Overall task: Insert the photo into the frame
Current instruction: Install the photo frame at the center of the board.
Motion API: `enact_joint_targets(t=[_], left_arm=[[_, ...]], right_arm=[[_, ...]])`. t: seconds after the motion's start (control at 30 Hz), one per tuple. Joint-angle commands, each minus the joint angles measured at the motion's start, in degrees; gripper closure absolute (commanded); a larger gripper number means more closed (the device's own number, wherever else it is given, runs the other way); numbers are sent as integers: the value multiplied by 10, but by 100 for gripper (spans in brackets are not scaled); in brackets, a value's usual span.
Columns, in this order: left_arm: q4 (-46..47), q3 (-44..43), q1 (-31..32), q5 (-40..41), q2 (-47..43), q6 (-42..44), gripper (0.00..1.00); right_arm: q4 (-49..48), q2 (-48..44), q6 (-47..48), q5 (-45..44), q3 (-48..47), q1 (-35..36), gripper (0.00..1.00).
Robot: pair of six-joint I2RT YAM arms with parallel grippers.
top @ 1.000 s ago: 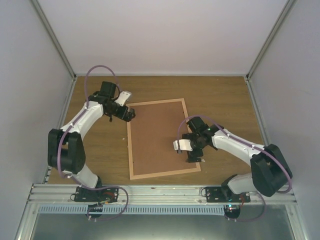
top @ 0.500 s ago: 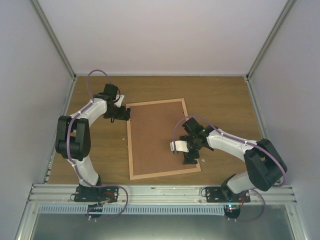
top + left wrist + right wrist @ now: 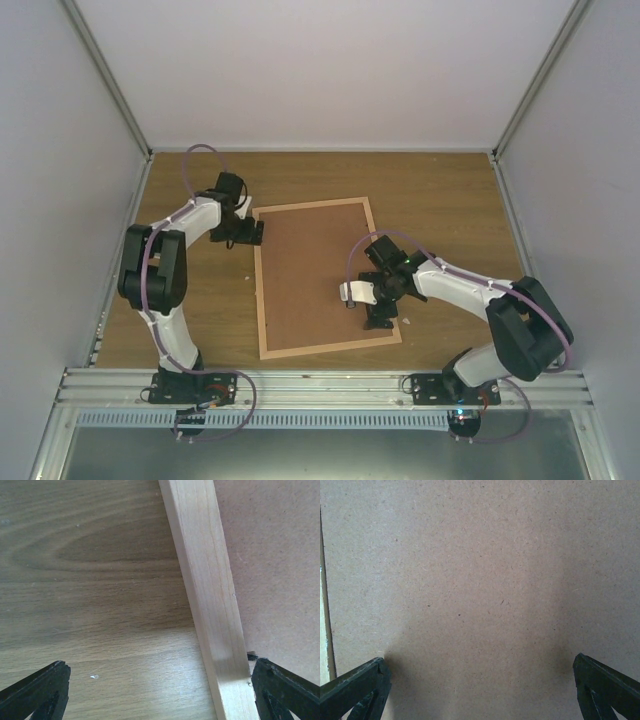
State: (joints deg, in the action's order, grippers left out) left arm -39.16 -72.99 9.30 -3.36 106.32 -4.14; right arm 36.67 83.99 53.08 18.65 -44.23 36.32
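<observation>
Right, status: the left gripper (image 3: 161, 667) has its jaws spread wide, low over the far-left corner of the frame (image 3: 205, 580). The pale rail runs up between its fingers, close to the right one, with bare table (image 3: 90, 580) under the left one. The right gripper (image 3: 479, 666) is also spread wide and holds nothing. The brown backing board (image 3: 480, 580) fills everything under and ahead of it, with a sliver of rail at its far left. The frame lies flat, back side up.
</observation>
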Motion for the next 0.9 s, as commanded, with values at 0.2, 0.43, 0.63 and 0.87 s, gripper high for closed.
enact_joint_targets(t=[0.2, 0.43, 0.63, 0.87], left_arm=[[17, -22, 11, 18, 27, -18, 1], [7, -39, 6, 29, 53, -33, 1], [2, -32, 5, 29, 71, -28, 1], [-1, -54, 4, -4, 45, -5, 1]], right_arm=[[-30, 30, 0, -14, 44, 10, 0], [-26, 30, 1, -13, 43, 10, 0], [-26, 32, -4, -11, 41, 11, 0], [-17, 31, -19, 5, 3, 10, 0]])
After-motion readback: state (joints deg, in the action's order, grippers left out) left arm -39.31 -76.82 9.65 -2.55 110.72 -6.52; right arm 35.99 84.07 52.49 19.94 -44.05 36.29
